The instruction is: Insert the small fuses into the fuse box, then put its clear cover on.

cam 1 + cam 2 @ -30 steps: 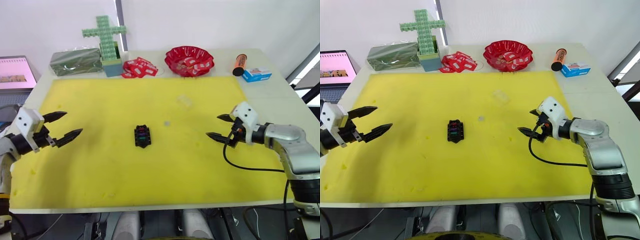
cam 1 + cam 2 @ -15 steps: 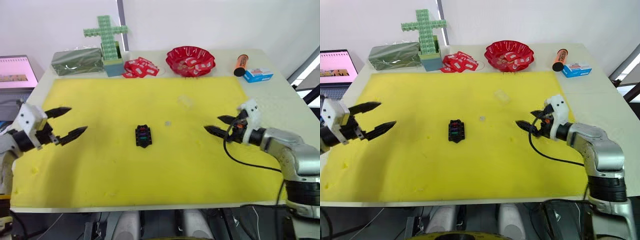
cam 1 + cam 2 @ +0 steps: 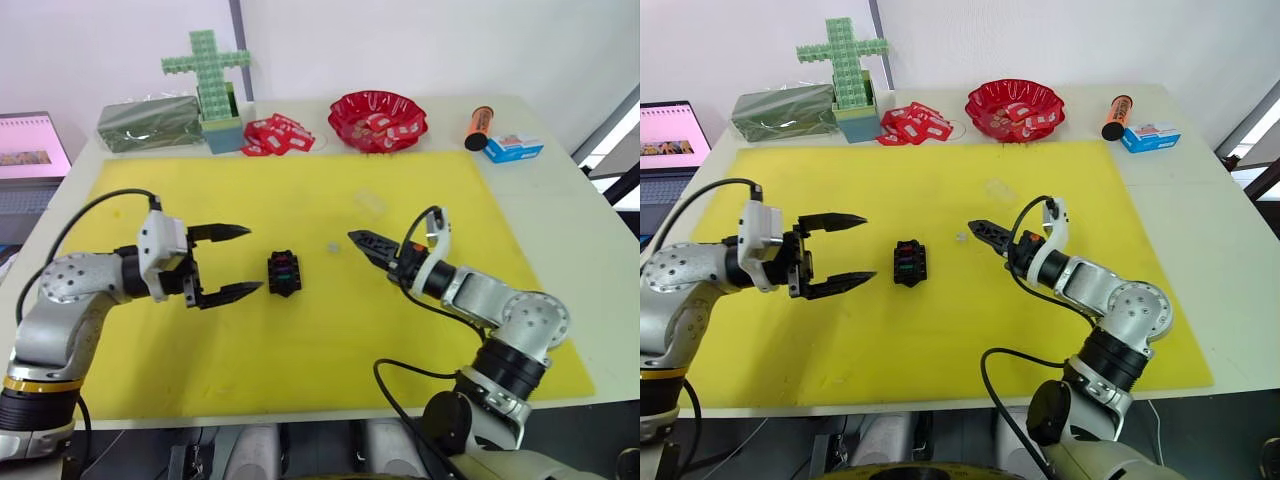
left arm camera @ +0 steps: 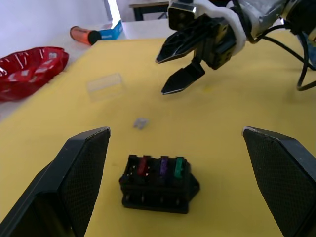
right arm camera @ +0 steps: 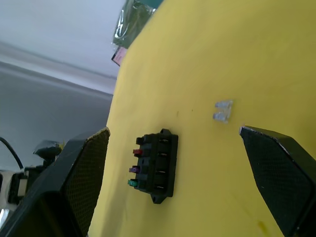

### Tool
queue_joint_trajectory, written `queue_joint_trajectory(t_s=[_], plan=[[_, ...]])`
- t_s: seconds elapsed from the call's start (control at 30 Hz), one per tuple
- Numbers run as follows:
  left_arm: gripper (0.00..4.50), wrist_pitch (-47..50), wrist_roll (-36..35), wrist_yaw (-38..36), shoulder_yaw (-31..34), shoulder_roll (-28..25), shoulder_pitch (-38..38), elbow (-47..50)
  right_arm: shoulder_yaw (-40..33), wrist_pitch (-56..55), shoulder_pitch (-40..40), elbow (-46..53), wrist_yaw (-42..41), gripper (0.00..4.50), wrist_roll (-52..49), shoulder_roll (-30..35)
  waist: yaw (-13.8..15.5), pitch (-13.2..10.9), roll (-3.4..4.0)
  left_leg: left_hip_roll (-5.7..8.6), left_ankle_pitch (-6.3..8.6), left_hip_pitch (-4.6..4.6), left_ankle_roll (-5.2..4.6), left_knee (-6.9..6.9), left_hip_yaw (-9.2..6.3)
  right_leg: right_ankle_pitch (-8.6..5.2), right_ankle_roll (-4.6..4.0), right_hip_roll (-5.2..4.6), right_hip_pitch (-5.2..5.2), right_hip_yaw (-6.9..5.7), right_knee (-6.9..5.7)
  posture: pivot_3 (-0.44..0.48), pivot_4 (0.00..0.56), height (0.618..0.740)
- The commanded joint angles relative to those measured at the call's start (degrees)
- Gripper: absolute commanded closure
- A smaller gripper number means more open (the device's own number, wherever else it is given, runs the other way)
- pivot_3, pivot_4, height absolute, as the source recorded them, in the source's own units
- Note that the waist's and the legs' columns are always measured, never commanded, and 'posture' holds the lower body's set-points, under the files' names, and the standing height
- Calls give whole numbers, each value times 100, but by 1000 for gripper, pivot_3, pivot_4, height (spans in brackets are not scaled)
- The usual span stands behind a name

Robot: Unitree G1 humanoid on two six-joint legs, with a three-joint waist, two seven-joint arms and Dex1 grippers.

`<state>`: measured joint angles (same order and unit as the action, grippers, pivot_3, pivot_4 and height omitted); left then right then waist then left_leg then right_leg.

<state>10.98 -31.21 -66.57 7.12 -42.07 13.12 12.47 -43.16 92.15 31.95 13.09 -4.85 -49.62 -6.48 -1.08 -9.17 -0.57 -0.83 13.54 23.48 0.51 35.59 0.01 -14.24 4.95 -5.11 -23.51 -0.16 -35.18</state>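
Left gripper (image 3: 228, 262) fingers apart beside fuse box (image 3: 284, 273); right gripper (image 3: 372, 245) fingers apart near loose pale fuse (image 3: 334, 246); clear cover (image 3: 369, 203) beyond.

White table (image 3: 560, 215), yellow mat (image 3: 300, 330), red bowl (image 3: 378, 118), tissue pack (image 3: 150, 122), laptop (image 3: 30, 150)
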Motion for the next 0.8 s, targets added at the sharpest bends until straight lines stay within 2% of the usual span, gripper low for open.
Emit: queue_joint_trajectory(t_s=[0.03, 0.1, 0.33, 0.57, 0.8], plan=[[0, -121, 54, 67, -68, 83, 10, 139, -266, 35, 80, 94, 474, 900, -40, -569, 11, 0, -1, 2, 0, 0, 0, 3, 0, 0, 0, 0, 3, -1, 0, 0, 150, 740], [0, -121, 39, 61, -74, 103, -20, 149, -256, -4, 91, 109, 589, 1537, -103, -696, 4, 0, -1, 3, -1, 0, -1, 7, 2, 0, 0, 6, 4, -3, -1, 0, 150, 740], [0, -273, 98, -47, -115, 133, 15, -55, -222, -117, 132, -68, 1032, 1537, -367, -1054, -3, 0, -1, -1, -2, -2, -4, 7, 3, 5, 12, 49, 5, -7, -5, 0, 150, 740], [0, -339, 149, -42, -222, 253, 26, -69, -130, -331, 228, -415, 1436, 1537, -841, -1147, -4, 1, -2, 1, -2, -5, -5, 9, 3, 10, 23, 60, 6, -7, -12, 0, 150, 740], [0, -384, 170, -89, -143, 238, -6, -123, 105, -44, 196, -544, 1648, 1537, -1826, -710, -5, 1, -2, -1, -2, -5, -5, 9, 1, 10, 26, 63, 6, -7, -14, 0, 150, 740]])
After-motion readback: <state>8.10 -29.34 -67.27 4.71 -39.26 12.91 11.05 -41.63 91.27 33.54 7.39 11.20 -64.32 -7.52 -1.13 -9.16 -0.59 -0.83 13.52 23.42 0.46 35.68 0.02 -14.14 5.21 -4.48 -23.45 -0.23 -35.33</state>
